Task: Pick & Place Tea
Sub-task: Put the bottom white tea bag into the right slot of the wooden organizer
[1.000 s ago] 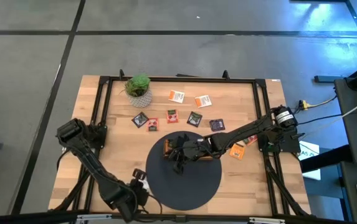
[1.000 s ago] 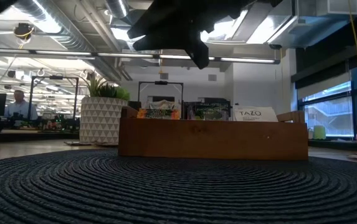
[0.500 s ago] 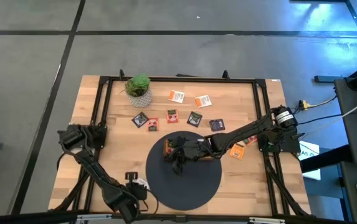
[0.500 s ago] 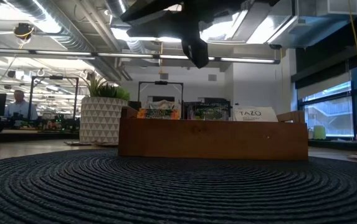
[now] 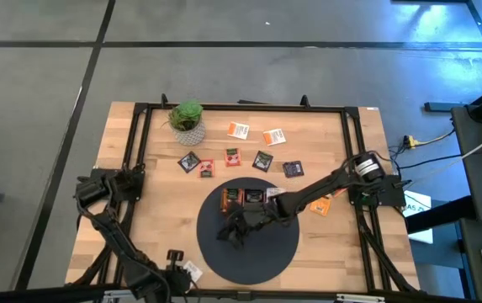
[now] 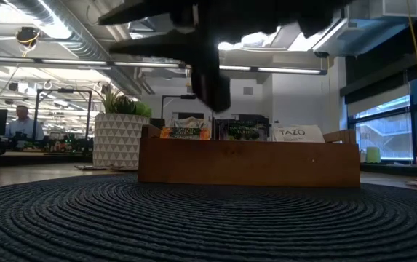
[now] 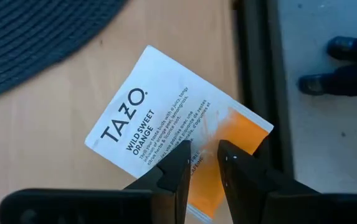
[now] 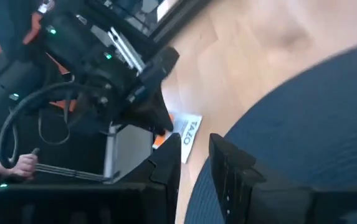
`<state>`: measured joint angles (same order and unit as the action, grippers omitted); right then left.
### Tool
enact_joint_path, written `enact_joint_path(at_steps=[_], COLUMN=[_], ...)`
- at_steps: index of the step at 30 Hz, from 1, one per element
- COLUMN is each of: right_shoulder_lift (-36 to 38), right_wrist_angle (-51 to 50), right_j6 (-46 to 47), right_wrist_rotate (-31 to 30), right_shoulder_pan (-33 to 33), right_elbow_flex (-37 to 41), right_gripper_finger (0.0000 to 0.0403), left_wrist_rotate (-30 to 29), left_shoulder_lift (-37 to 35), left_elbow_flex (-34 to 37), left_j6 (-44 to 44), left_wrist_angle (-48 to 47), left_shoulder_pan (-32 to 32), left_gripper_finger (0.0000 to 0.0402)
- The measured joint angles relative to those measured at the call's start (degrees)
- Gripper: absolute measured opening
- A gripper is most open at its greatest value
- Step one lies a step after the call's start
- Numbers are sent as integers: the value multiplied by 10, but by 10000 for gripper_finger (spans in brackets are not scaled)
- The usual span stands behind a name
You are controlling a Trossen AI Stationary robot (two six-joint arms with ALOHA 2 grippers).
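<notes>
At the worktop's near left edge, the left pincer (image 7: pixel 204 163) hovers over a white-orange Wild Sweet Orange tea packet (image 7: pixel 166 130) near its orange end, jaws slightly apart above the thin paper, probably to grip it. The right pincer (image 5: pixel 230 234) hovers over the dark round mat (image 5: pixel 262 257), jaws slightly apart, holding nothing. Behind stands the wooden tray (image 6: pixel 249 161) with sorted packets; more packets (image 5: pixel 239 130) lie scattered.

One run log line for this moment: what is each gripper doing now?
left gripper: over white-orange tea packet, beside mat | right gripper: open, empty, above mat
</notes>
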<state>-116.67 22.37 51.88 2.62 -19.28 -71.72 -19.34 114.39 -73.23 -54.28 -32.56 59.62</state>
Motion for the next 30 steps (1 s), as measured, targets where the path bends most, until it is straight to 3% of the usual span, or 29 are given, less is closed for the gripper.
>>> enact_joint_path(at_steps=[5,12,17,23,30], right_shoulder_lift=[-41,-98,-125,-127,-124], right_wrist_angle=[21,22,8,-114,-204], right_j6=[34,62,33,17,-31], right_wrist_rotate=[46,81,110,90,47], right_shoulder_pan=[-3,-12,-11,-12,-13], right_elbow_flex=[-6,-77,-119,-123,-125], right_gripper_finger=[115,198,244,259,259], left_wrist_rotate=[-34,-76,-78,-42,-60], left_shoulder_lift=[1,2,2,1,1], left_elbow_flex=[1,1,1,1,1], left_j6=[2,72,105,109,102], left_wrist_angle=[-3,-5,-4,0,0], left_shoulder_pan=[5,-20,-42,-40,-28], left_gripper_finger=[82,82,82,81,81])
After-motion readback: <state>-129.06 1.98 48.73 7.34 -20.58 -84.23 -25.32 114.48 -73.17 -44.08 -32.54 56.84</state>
